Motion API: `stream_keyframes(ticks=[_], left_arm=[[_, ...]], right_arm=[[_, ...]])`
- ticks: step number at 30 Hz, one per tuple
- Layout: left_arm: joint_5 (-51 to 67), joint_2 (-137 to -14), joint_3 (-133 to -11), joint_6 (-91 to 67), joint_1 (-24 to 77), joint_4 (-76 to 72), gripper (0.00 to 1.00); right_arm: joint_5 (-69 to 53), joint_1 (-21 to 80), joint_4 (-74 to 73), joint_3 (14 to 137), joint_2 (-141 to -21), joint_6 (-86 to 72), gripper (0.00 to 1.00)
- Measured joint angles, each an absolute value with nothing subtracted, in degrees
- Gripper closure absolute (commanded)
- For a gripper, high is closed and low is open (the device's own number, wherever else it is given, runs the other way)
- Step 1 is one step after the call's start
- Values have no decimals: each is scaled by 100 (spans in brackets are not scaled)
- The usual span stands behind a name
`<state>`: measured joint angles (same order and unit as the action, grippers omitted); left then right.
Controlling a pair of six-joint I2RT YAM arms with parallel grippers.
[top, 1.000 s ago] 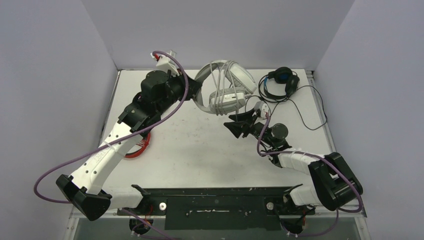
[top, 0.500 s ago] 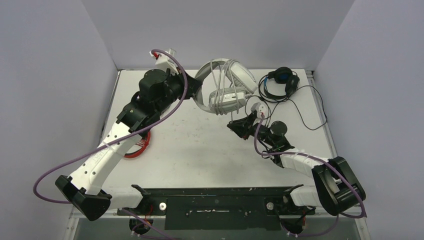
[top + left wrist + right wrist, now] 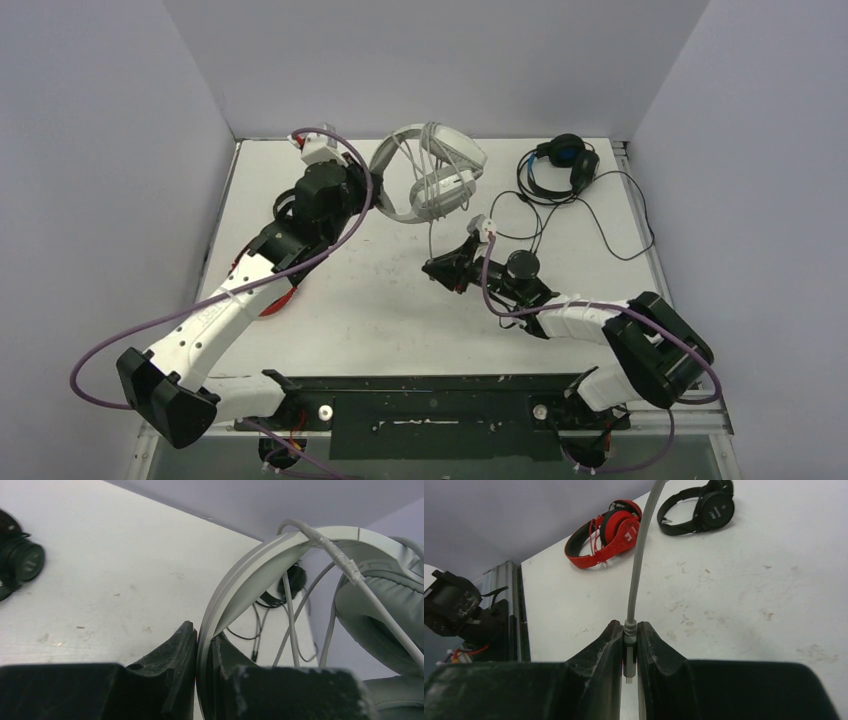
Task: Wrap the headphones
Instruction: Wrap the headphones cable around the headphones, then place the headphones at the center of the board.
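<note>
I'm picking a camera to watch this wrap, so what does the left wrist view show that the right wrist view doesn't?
Only the left wrist view: the left pincer shut on the white-grey headset at its band, its grey ear cushion, and a dark headset far behind. Only the right wrist view: the right pincer shut on the plug, plus the red headset lying on the table. Both: the white table and the white-grey headset's grey cable.
</note>
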<state>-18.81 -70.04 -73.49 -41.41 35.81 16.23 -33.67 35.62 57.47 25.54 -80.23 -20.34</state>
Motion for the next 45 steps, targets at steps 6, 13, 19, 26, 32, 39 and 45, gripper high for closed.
stream_keyframes(ticks=[6,13,19,26,32,39,45], left_arm=[[-3214,-7008,-6622,-4125,3579,1514,100],[-4709,-7199,-5612,-4421,3579,1194,100],[-5100,-7559,-4856,-4668,3559,891,100],[-4652,-7583,-3758,-4661,3553,-298,100],[-4331,-7629,-3743,-4593,3555,-652,100],[-4239,-7714,-3743,-4576,3514,-760,100],[-4160,-7776,-3771,-4644,3496,-716,100]], right_arm=[[-3129,4040,5596,2672,-8305,-2543,100],[-2956,4567,4589,3632,-8414,-3004,100],[-2794,4689,3927,3992,-8691,-3365,96],[-2580,4692,3514,4300,-9087,-3953,94],[-2547,4639,3605,4648,-9443,-4628,87],[-2316,4576,3721,4777,-9638,-5417,70],[-2088,4591,3452,4989,-9640,-5754,61]])
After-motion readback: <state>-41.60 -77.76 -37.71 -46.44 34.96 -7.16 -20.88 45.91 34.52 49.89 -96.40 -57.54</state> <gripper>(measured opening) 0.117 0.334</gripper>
